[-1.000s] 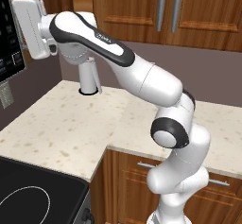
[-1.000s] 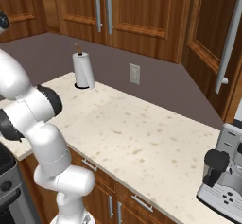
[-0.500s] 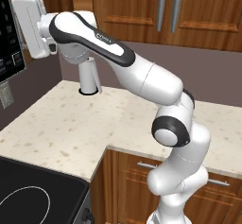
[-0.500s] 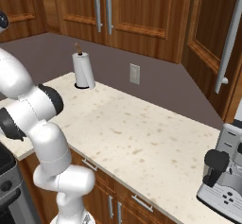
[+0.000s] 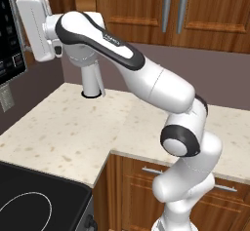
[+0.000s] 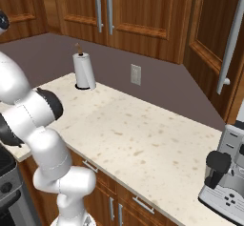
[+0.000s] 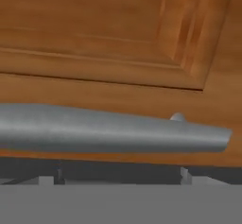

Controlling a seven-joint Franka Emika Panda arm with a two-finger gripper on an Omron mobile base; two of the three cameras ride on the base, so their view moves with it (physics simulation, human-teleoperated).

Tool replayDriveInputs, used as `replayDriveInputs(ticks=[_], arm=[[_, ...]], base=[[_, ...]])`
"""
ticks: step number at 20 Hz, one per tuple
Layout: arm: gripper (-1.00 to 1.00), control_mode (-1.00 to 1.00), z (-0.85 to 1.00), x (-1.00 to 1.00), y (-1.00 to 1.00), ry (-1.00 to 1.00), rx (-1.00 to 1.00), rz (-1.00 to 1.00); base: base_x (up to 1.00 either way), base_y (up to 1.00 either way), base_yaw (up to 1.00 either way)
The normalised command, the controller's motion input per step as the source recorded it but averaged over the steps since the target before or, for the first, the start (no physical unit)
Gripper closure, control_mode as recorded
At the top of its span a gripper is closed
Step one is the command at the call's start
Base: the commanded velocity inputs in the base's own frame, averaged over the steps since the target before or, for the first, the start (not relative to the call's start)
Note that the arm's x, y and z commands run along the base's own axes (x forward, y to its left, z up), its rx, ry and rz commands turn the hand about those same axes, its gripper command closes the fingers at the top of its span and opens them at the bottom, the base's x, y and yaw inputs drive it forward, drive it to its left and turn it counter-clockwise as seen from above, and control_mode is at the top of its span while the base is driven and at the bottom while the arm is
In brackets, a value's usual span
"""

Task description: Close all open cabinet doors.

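A reddish-brown cabinet door (image 7: 94, 34) with a recessed framed panel sits very close in front of the hand. Its silver bar handle (image 7: 108, 134) runs across the hand view just above my gripper (image 7: 121, 173). The gripper is open, with nothing between its fingertips (image 7: 184, 173). In the left base view the white hand (image 5: 35, 28) is raised high at the far left, beside the microwave (image 5: 10, 35), and its fingers are hidden. Two shut cabinet doors (image 5: 141, 10) with paired handles (image 5: 167, 6) line the back wall. Another door (image 6: 209, 44) with a long handle (image 6: 232, 39) stands angled at the right.
A paper towel roll (image 6: 84, 71) stands at the back of the speckled counter (image 6: 138, 139), partly behind the arm (image 5: 146, 74). A wall outlet (image 6: 136, 74) is to its right. A coffee machine (image 6: 226, 177) sits at the counter's right end. A black stovetop (image 5: 34, 201) lies low left.
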Motion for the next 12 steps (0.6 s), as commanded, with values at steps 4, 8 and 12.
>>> replayDriveInputs(ticks=[4, 8, 12], arm=[[-1.0, -1.0, 0.0, -0.25, -0.12, 0.01, 0.0, 0.0], [-1.0, -1.0, 0.0, -0.23, -0.16, 0.03, 0.0, 0.0], [-1.0, -1.0, -0.02, -0.11, -0.36, 0.02, 0.0, 0.0]], base=[[0.0, 0.0, 0.0], [0.0, 0.0, 0.0], [0.0, 0.0, 0.0]])
